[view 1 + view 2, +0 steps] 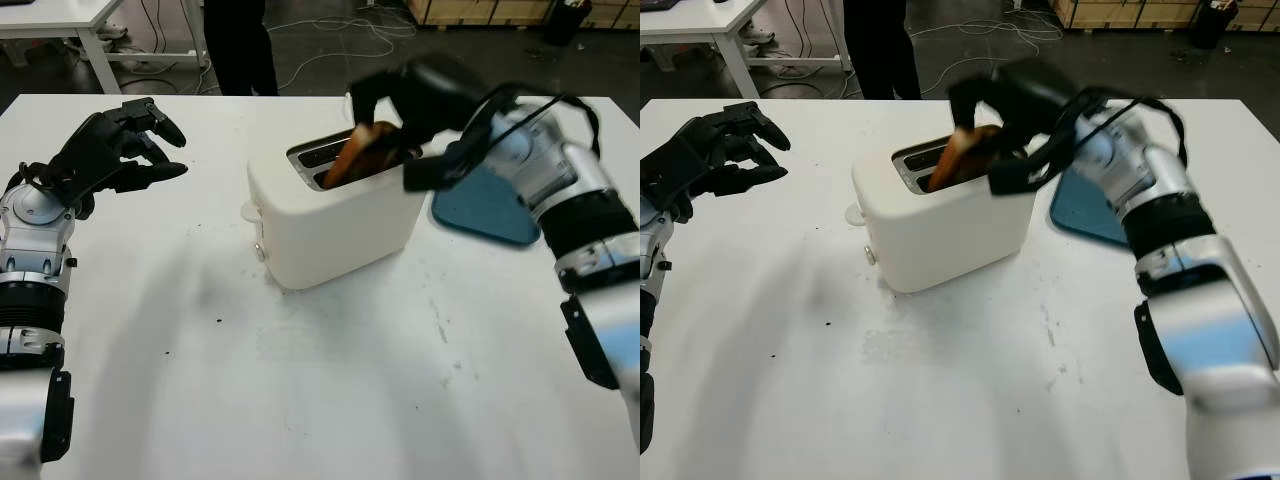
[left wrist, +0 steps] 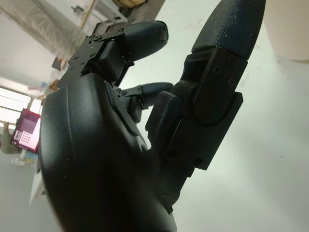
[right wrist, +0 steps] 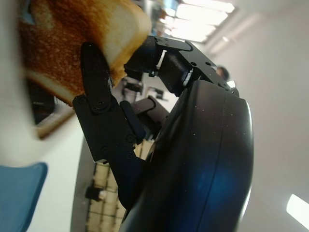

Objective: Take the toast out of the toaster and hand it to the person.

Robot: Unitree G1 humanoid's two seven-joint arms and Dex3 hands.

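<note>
Left eye view: I see my right hand (image 1: 400, 110) clamped on the toast (image 1: 362, 152), which stands partly out of the front slot of the white toaster (image 1: 335, 215) at mid-table. A blue mat (image 1: 487, 208) lies just right of the toaster. My left hand (image 1: 115, 150) hovers released over the table (image 1: 330, 390) near its left edge. A person's dark legs (image 1: 238, 45) stand beyond the far edge.

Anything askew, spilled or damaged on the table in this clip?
Nothing is damaged. The toast leans askew, half out of the toaster slot, because the right hand is gripping it. A few dark specks and smudges mark the table in front of the toaster. The left hand is open above the table's left side.
</note>
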